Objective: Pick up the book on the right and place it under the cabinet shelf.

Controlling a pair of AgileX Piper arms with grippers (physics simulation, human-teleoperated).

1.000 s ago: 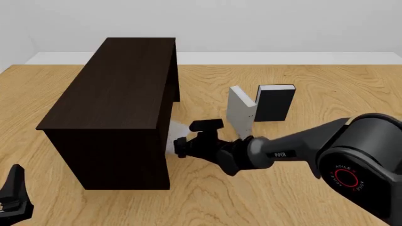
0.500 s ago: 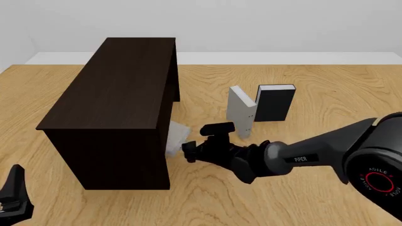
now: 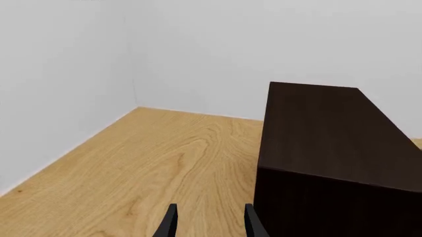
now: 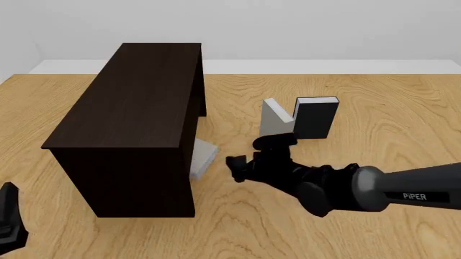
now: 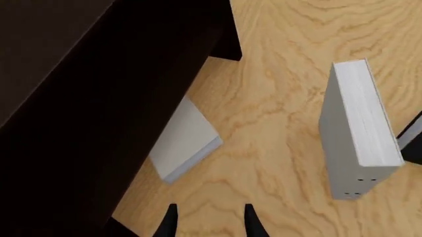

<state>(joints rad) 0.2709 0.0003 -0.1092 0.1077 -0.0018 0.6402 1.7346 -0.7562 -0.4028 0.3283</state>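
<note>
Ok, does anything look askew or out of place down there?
The book lies flat, only partly under the cabinet shelf, sticking out at an angle. The right hand is open and off it. Nothing else stands out.

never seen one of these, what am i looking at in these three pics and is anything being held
These are simulator renders of two robot arms at a wooden table. One picture comes from a fixed camera behind the arms; the other two come from cameras just behind each gripper. The right gripper is open and holds nothing. A thin light-grey book lies flat, partly under the large dark brown cabinet. A second grey book and a black-covered book stand upright nearby. The left gripper is open, hovering beside the cabinet.
</note>
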